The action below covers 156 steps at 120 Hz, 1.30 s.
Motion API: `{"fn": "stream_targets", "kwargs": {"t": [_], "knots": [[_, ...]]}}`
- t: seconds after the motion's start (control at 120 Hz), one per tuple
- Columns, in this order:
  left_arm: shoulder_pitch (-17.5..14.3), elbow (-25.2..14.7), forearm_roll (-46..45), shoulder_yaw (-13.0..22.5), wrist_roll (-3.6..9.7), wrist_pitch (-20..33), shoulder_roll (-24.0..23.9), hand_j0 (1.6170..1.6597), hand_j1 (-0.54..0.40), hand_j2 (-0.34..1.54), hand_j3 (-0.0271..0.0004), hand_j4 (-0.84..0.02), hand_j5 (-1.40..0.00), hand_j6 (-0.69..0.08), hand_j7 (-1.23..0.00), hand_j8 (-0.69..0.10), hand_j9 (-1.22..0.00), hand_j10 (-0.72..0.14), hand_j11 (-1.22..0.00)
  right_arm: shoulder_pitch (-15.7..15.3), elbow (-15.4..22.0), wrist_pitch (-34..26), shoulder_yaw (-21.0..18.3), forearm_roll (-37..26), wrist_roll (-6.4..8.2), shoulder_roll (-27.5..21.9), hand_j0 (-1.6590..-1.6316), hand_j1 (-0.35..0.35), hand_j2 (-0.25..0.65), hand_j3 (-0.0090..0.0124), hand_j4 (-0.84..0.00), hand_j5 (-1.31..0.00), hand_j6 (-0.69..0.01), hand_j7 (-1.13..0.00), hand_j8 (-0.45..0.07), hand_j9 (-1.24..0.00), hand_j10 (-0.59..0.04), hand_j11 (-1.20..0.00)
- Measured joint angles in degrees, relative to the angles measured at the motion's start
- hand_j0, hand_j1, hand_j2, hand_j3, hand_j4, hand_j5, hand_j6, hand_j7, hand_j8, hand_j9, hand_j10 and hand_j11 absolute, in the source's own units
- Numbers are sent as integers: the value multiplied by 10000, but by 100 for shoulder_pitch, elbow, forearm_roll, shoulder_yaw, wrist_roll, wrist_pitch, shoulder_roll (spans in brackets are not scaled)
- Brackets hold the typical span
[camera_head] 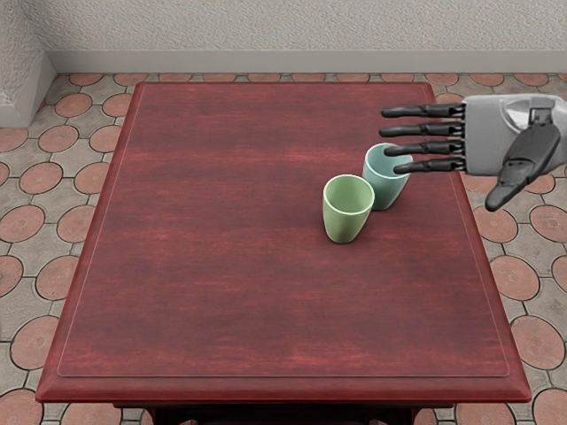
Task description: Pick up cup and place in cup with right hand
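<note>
My right hand (450, 168) reaches in from the right edge with its fingers spread and straight, pointing left, and holds nothing. Its lower fingertips overlap the rim of the blue cup (387, 186) in the picture; whether they touch it I cannot tell. The green cup (344, 221) stands upright just in front and to the left of the blue one, partly covering its lower left side. Both cups are open at the top, and the inside of the green one looks empty.
The dark red wooden table (239, 292) fills most of the view, with both cups on its right half toward the back. Around it lies a tiled floor (40, 177), with a pale wall (266, 35) behind.
</note>
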Motion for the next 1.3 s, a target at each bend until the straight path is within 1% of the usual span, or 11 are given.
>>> {"fn": "stream_targets", "kwargs": {"t": [0.2,0.317,0.375,0.458,0.525,0.708,0.808,0.933,1.042,1.183,1.3], "knots": [[0,0,0,-2,0,-1,0,16581,3491,3,-1,-5,-1,-7,0,-6,0,-5,0,195,-10,-1,-70,-118,0,98,-16581,-3116,-67,0,-271,-398,-260,-404,-274,-399,-286,-400],[0,0,-1,-1,0,-1,0,16581,3491,3,-1,-5,-1,-6,0,-6,0,-4,0,502,-84,-1,-135,-713,0,443,-16581,-3117,-66,0,-276,-399,-267,-404,-278,-400,-289,-400],[0,0,-1,-1,0,-2,0,16581,3491,3,-1,-4,0,-5,0,-5,0,-3,0,843,-192,-1,-359,-891,0,597,-16581,-3118,-65,0,-281,-399,-272,-403,-282,-399,-291,-400],[0,0,-2,-2,0,1,0,16581,3491,2,-1,-4,-1,-5,0,-5,0,-3,0,1586,-386,-2,-1063,-1140,0,931,-16581,-3119,-65,0,-288,-400,-281,-403,-289,-400,-296,-401],[0,0,-2,-1,0,0,0,16581,3491,2,-1,-4,-1,-6,0,-5,0,-4,0,2025,-465,-2,-1448,-1331,0,1159,-16581,-3118,-66,0,-294,-401,-288,-404,-295,-401,-300,-401],[0,0,-1,1,0,1,0,16581,3491,2,0,-3,-1,-5,0,-4,0,-3,0,2974,-912,-4,-2268,-2060,0,1844,-16581,-3119,-66,0,-307,-403,-305,-404,-307,-403,-309,-403],[0,0,-2,1,0,1,0,16581,3491,2,0,-4,-1,-5,0,-4,0,-3,0,3299,-1163,-37,-2605,-2430,0,2178,-16581,-3118,-66,0,-313,-404,-313,-404,-313,-403,-312,-403],[0,0,-2,-2,0,0,0,16581,3491,1,0,-3,-1,-4,0,-4,0,-3,0,3517,-1571,-235,-2911,-3057,0,2789,-16581,-3121,-65,0,-316,-402,-317,-401,-316,-401,-313,-401],[8,0,-2,-3,1,-1,0,16581,3491,1,0,-3,-1,-4,0,-4,0,-3,0,3587,-1763,-429,-3068,-3579,0,3144,-16581,-3122,-65,0,-319,-401,-322,-400,-319,-400,-315,-400],[6,0,-1,-4,0,-1,0,16581,3490,1,0,-2,0,-3,0,-3,0,-2,0,3593,-1800,-799,-3199,-3994,0,3517,-16581,-3127,-63,0,-318,-397,-323,-396,-318,-396,-313,-396],[1,0,-1,-4,0,-1,0,16581,3491,1,0,-3,-1,-5,0,-4,0,-3,0,3584,-1509,-1527,-3266,-4599,0,3692,-16581,-3131,-61,0,-316,-393,-322,-391,-317,-392,-311,-391]]}}
